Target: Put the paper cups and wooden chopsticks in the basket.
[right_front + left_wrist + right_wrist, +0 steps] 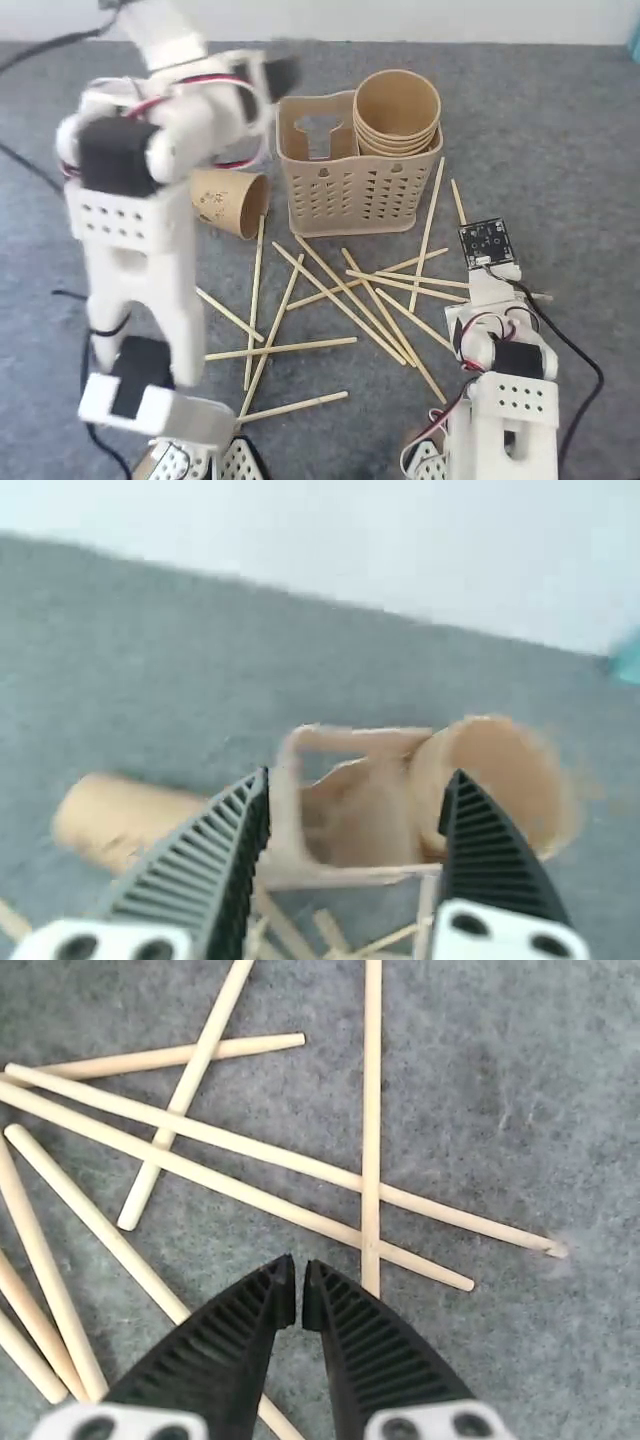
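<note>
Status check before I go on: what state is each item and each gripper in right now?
Basket: upright on the carpet, cups in one compartment.
Stacked paper cups: nested, upright in the basket.
Loose paper cup: on its side on the carpet, beside the basket.
Chopsticks: scattered and crossed on the carpet, outside the basket.
Left gripper: fingers open, empty.
Right gripper: fingers shut, empty, over chopsticks.

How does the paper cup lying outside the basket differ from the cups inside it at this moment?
The loose cup lies on its side on the grey surface beside the basket. The stacked cups stand upright in one basket compartment. The loose cup is single, while the stacked cups are several, nested. The loose cup's mouth faces sideways, and the stacked cups' mouths face up. Both are brown paper.
</note>
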Robot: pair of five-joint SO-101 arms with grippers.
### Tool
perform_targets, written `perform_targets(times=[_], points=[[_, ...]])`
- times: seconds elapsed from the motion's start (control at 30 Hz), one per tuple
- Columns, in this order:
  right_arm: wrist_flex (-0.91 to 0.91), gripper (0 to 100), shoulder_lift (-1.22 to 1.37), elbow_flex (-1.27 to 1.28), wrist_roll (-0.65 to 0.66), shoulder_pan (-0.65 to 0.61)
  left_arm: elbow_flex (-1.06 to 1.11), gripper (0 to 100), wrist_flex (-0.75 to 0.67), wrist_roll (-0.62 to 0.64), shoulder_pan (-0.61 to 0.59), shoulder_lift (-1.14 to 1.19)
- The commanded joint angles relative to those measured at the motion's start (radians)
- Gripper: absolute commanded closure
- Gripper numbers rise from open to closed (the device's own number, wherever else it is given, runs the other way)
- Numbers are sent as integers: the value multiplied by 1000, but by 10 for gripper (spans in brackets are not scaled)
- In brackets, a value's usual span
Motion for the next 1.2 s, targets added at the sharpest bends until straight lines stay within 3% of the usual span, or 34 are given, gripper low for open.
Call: perform_targets(times=[0.0,0.2,0.43,0.6,0.83,1.17], points=[[-13,969,-1,-3,15,12,219,736,-21,-150,-58,-95],[-10,969,-1,-3,15,12,657,780,-239,-273,-103,-331],[-12,969,-2,5,15,13,1288,811,-629,-367,-103,-717],[-12,969,-2,5,15,13,1584,811,-822,-442,-100,-836],[-10,969,-2,8,15,13,1710,811,-1046,-511,-106,-709],[-10,969,-2,8,15,13,1477,813,-1122,-514,-104,-239]])
